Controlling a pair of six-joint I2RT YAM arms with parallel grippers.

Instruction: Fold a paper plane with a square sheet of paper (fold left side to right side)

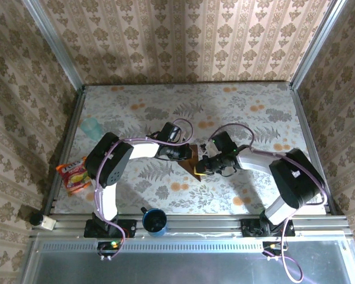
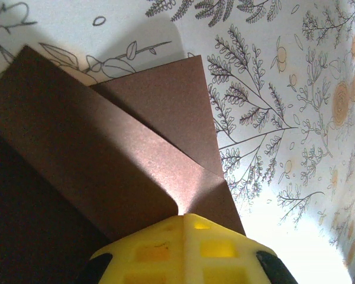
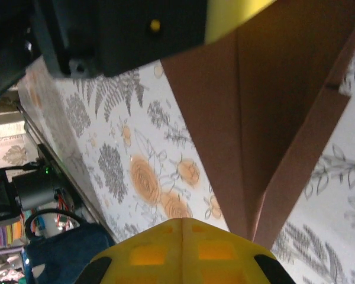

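Brown paper sheet lies between left claw, right claw; both seemingly clamp it.

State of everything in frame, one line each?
sheet of paper: partly folded, flaps overlapping, held by both grippers
left gripper: shut on the sheet of paper
right gripper: shut on the sheet of paper
blue cup: upright, near table edge
pale green cup: upright
snack packet: lying flat
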